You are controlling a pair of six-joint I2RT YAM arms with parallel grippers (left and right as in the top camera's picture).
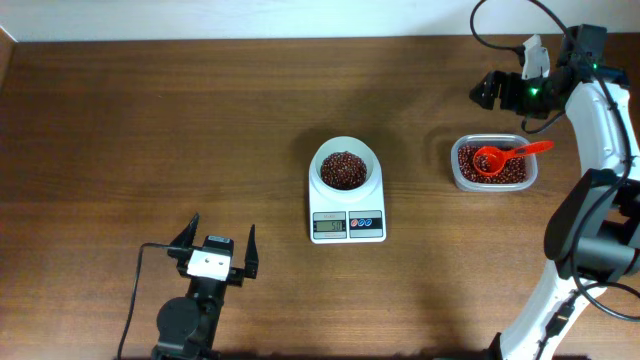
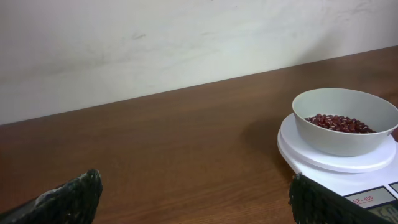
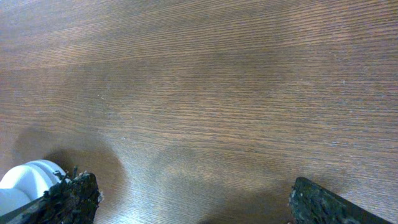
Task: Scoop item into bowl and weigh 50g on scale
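The white bowl [image 1: 322,158] stands on the white scale [image 1: 347,236] at the table's middle and holds a heap of dark reddish-brown beans [image 1: 345,170]. In the left wrist view the bowl [image 2: 345,140], the beans [image 2: 339,122] and the scale [image 2: 323,177] show at the right. My left gripper [image 1: 218,242] is open and empty near the front edge, left of the scale; its fingers [image 2: 193,199] frame bare wood. My right gripper [image 1: 482,92] is open and empty at the back right, above the table; its fingers [image 3: 193,199] frame bare wood.
A clear plastic container [image 1: 456,172] right of the scale holds more beans and an orange-red scoop [image 1: 500,157] lying in it. The right arm's white links run down the right edge. A white rounded object [image 3: 25,180] shows at the lower left of the right wrist view.
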